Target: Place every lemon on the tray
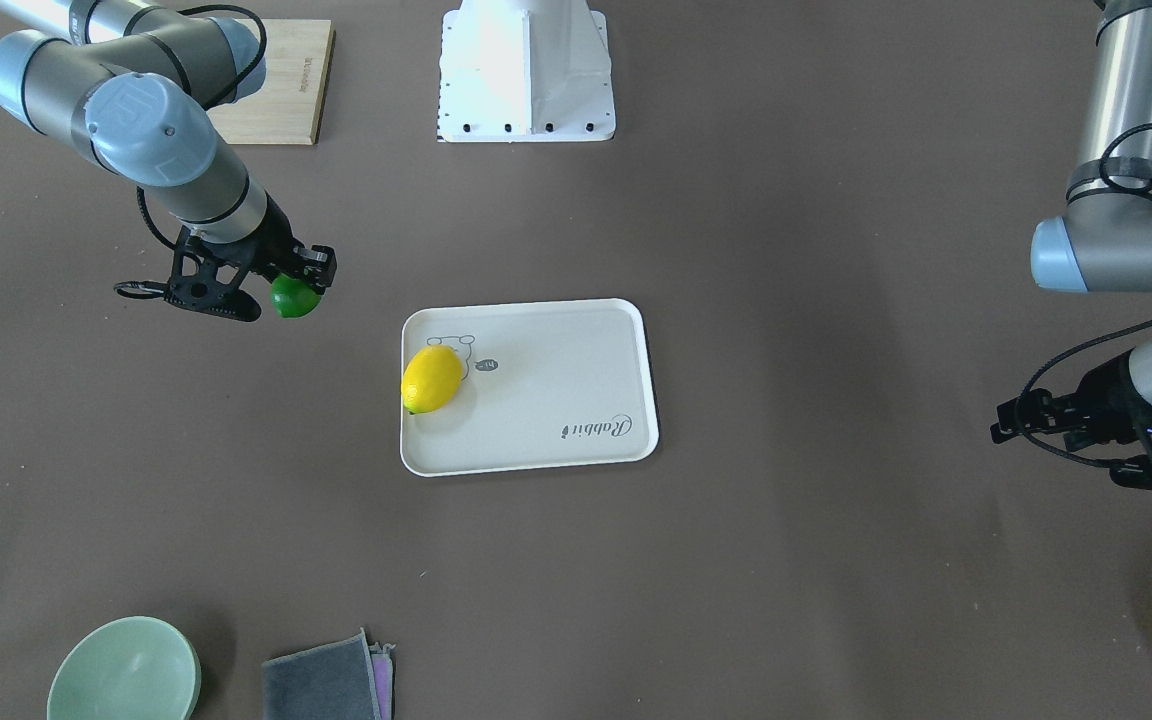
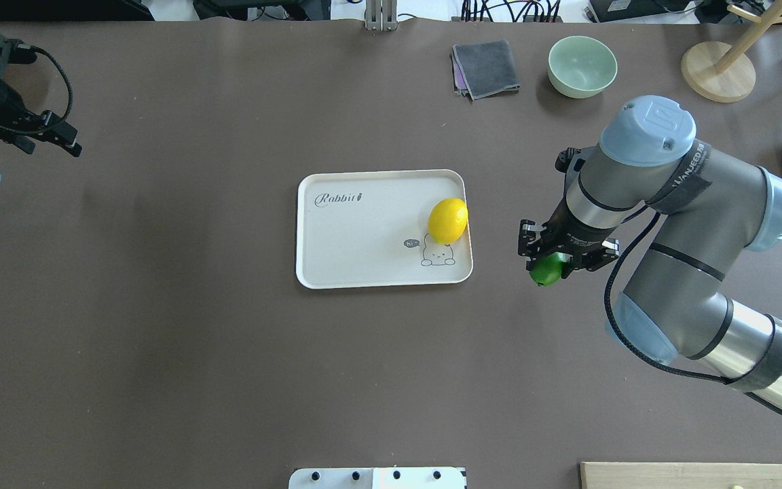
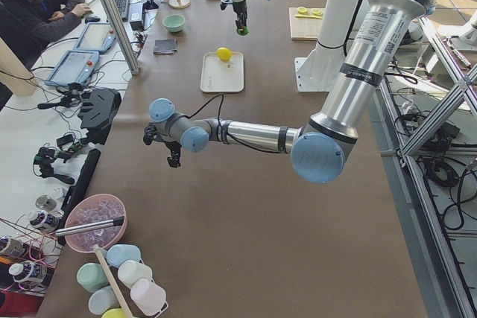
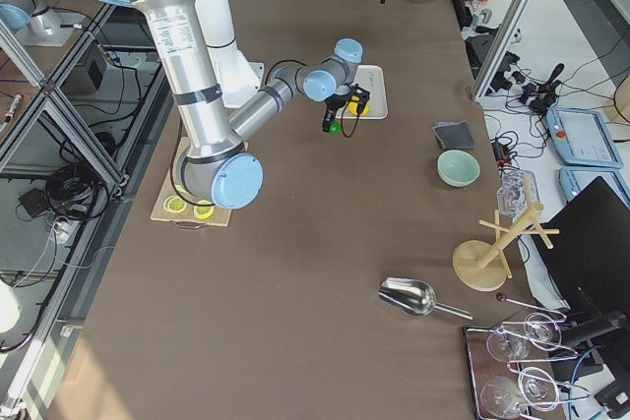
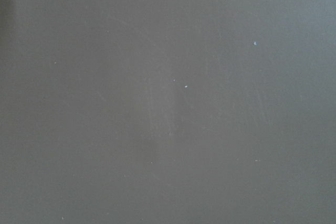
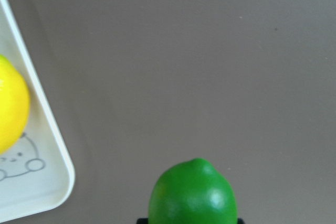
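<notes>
**Views compared.** The overhead view shows the right gripper [image 2: 556,259] from above, its body covering most of the dark green oval lemon [image 1: 294,298]. The front-facing view shows more of that fruit, seated between the black fingers. The right wrist view shows only its glossy pointed end at the bottom edge, with brown table [image 5: 168,98] behind it and a rounded corner of the off-white rectangular tray [image 2: 364,238] at the left. The left wrist view shows bare table surface only. Both side views show two thin yellow lemon slices [image 4: 187,206] on the bamboo cutting board [image 1: 276,90]; the front-facing view does not show them.

**Right gripper.** Its fingers are closed on the green lemon and hold it at its sides. The fruit is off the tray, near the tray's short edge on the robot's right, apart from it. It clears the table.

**Left gripper [image 2: 55,139].** It is well apart from the tray at the table's left end and holds nothing visible. Its fingers are parted wide.

**Task items.** The bright yellow oval lemon [image 2: 448,220] lies on the tray, close against the rim at the robot's right end, beside the cartoon drawing.

**Other items.** A pale green bowl [image 1: 124,672] and a folded grey cloth [image 1: 326,685] sit side by side at the table's far edge.
</notes>
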